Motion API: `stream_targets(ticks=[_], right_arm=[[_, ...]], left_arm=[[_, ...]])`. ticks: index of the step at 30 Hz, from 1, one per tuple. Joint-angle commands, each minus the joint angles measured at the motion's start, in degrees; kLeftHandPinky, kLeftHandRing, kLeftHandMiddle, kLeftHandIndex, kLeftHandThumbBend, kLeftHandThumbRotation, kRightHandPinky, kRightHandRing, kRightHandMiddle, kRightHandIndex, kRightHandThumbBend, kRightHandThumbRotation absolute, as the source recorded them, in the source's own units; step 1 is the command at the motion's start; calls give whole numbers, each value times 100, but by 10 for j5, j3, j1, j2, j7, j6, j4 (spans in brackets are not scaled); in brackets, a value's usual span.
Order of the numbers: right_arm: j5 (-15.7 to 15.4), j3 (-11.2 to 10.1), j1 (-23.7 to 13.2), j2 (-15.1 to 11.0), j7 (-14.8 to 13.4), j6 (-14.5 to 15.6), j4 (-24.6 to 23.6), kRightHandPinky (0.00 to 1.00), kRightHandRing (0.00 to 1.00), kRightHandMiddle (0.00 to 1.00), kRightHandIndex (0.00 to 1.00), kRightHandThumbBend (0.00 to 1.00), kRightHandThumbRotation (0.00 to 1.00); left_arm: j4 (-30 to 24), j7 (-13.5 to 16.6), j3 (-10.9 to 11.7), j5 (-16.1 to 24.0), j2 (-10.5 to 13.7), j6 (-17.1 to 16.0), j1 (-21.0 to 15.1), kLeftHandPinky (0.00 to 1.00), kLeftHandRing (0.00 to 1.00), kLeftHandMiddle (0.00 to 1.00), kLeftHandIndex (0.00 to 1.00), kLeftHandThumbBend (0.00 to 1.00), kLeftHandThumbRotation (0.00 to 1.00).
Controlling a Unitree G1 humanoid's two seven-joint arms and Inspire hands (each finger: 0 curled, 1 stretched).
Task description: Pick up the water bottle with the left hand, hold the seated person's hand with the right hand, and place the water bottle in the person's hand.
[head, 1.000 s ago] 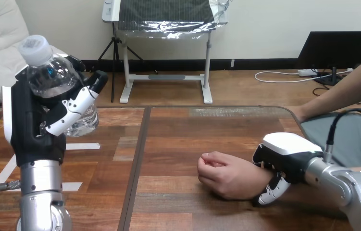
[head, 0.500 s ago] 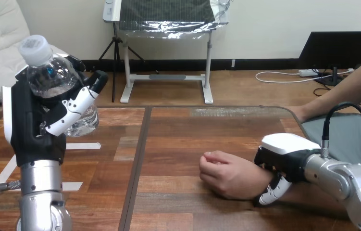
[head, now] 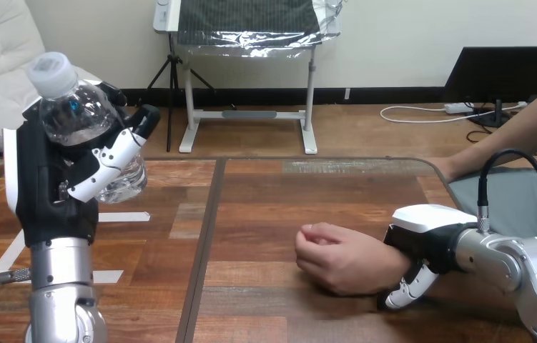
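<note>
A clear water bottle (head: 79,111) with a white cap is held tilted in my left hand (head: 54,182), whose fingers are curled round it, raised above the table's left side. The person's hand (head: 340,259) rests as a loose fist on the wooden table (head: 265,207) at centre right. My right hand (head: 422,246) sits over the person's wrist, its fingers curled down round it from the right.
White tape strips (head: 119,217) lie on the table at the left. The person's other arm (head: 515,139) reaches in from the upper right, near the table's far right corner. A dark seam (head: 204,243) runs down the tabletop.
My right hand has shifted slightly rightward and lower along the person's wrist, and its forearm has swung. The left hand and the bottle have not moved.
</note>
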Motion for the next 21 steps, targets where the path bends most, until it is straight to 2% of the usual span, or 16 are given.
stream_targets(ticks=[1, 11, 21], right_arm=[[-13, 27, 32, -18, 42, 18, 20, 29, 42, 52, 55, 100, 38], [-7, 20, 29, -25, 58, 28, 6, 30, 44, 54, 59, 100, 40], [3, 11, 27, -29, 75, 36, -6, 35, 49, 58, 64, 100, 41]], left_arm=[[-22, 1, 0, 1, -1, -18, -32, 23, 27, 33, 40, 55, 0], [-18, -7, 1, -11, -3, -20, -33, 23, 27, 33, 40, 54, 0], [-25, -1, 0, -7, -5, -11, -30, 23, 28, 33, 40, 55, 0]])
